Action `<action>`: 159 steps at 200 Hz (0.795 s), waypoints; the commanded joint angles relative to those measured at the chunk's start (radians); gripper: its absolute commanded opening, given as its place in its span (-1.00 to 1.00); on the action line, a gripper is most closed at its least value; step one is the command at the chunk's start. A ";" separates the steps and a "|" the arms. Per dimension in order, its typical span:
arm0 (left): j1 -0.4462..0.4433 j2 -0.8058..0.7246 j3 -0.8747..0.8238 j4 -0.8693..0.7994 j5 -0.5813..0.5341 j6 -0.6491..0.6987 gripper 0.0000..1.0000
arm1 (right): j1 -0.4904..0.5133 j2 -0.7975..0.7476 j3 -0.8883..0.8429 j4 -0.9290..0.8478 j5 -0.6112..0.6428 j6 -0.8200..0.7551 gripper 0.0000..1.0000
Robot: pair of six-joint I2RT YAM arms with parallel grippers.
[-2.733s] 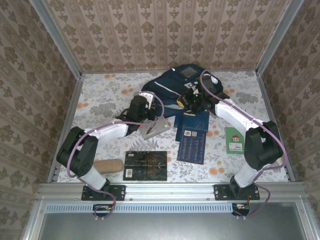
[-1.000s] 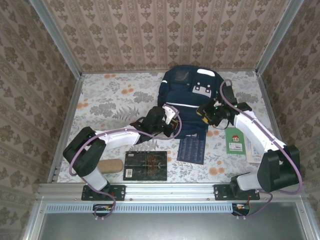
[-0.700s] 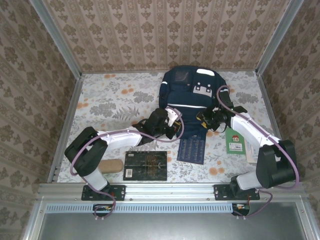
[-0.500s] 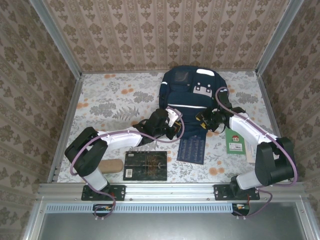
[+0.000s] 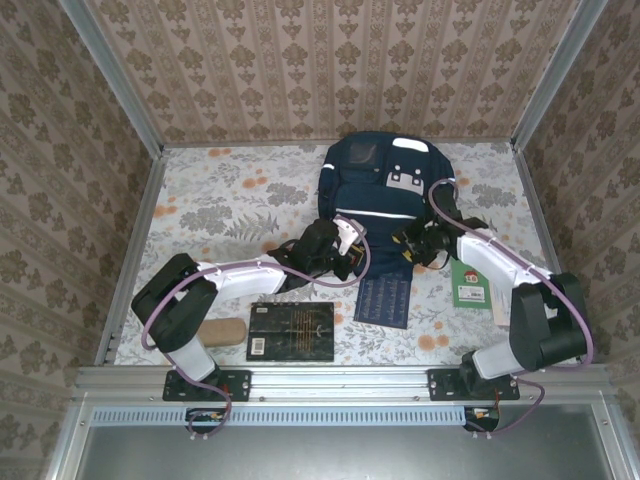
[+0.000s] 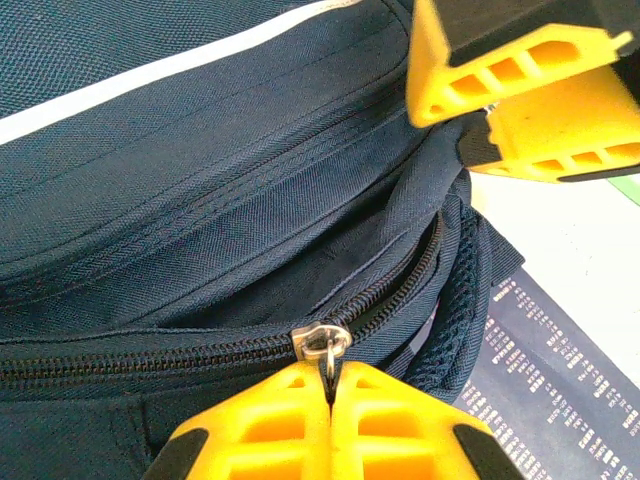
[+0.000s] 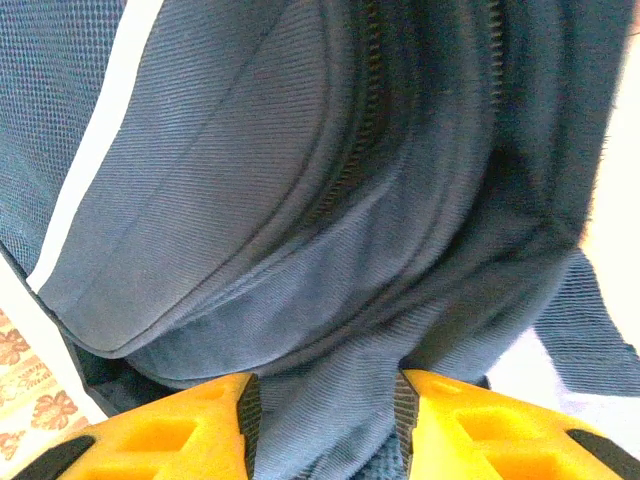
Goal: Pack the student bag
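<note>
The student bag [image 5: 375,185] lies flat on the flowered worktop [image 5: 215,195], stretching away from both tools toward the far wall. Its near edge sits directly under them. The left tool [image 5: 340,250] is at the near left corner of the bag, and the right tool [image 5: 412,243] is at the near right corner. The two are close together across the bag's lower edge.

In the left wrist view, the left tool [image 6: 330,375] has its yellow fingers pressed fully together. The metal zipper pull [image 6: 325,345] is pinched between their tips. The zipper track runs left from that pinch with its teeth meshed. To the right of the pinch the track opens into a dark gap that curves up toward the right tool [image 6: 478,135]. Beyond the left tool, the bag's [image 6: 200,180] navy fabric rises in folds, crossed by a thin white stripe [image 6: 150,75].

In the right wrist view, the right tool [image 7: 325,395] has its fingers partly apart. A bunched fold of the bag [image 7: 250,200] fills the space between them but the tool is not yet clamped on the fabric. The white stripe [image 7: 95,150] runs off to that tool's left.

On the worktop just near of the left tool lies a black book [image 5: 290,332], with a tan roll [image 5: 218,331] further to its left. A dark blue printed sheet [image 5: 383,298] lies between the two tools on their near side. A green card [image 5: 467,282] lies just to the right of the right tool.
</note>
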 commanded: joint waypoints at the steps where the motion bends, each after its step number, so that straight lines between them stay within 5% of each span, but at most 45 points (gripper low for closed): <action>1: -0.014 0.012 0.027 0.046 0.014 -0.012 -1.00 | 0.001 -0.065 -0.042 -0.050 0.060 0.043 -0.13; 85: -0.014 0.015 0.030 0.042 0.017 -0.010 -1.00 | -0.017 0.081 0.060 0.003 0.021 -0.017 -0.24; 101: -0.013 0.013 0.027 0.042 0.017 -0.008 -1.00 | -0.023 0.087 0.066 -0.004 0.031 -0.028 -0.43; 122: -0.014 0.011 0.027 0.036 0.010 -0.003 -1.00 | -0.034 0.081 0.071 -0.021 0.036 -0.046 -1.00; 159: 0.015 0.004 0.045 -0.019 -0.016 0.019 -1.00 | -0.061 0.001 0.121 -0.118 0.082 -0.127 -1.00</action>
